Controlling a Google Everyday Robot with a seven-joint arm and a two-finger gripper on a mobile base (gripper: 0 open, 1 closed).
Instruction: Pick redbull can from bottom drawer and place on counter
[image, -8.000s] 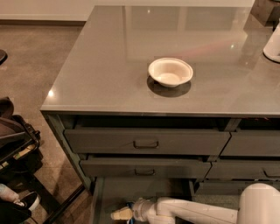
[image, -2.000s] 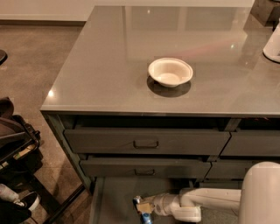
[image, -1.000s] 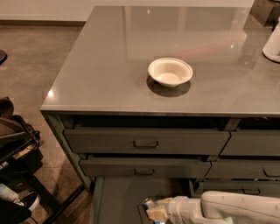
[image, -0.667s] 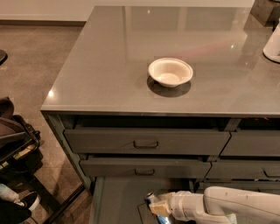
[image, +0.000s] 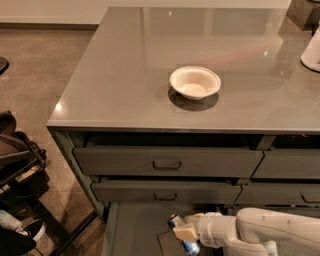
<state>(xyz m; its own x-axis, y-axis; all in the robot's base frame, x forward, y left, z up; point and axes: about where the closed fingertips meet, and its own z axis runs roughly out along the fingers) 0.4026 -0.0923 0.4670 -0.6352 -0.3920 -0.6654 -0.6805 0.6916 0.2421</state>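
Note:
The redbull can (image: 176, 221), slim and blue with a silver top, is tilted between the tan fingers of my gripper (image: 183, 227), which is shut on it. It hangs well above the grey floor of the pulled-out bottom drawer (image: 135, 227), near the drawer's middle. My white arm reaches in from the lower right. The glossy grey counter (image: 125, 80) lies above the drawers, with a white bowl (image: 194, 83) on it. A darker square card (image: 168, 245) shows on the drawer floor under the can.
Two handled drawers (image: 167, 163) sit shut above the open one. A white object (image: 312, 50) stands at the counter's right edge. Dark bags and a black frame (image: 20, 170) crowd the floor at the left.
My gripper has drawn back to the right and risen a good way, carrying the can with it. The bowl and the drawers have not moved.

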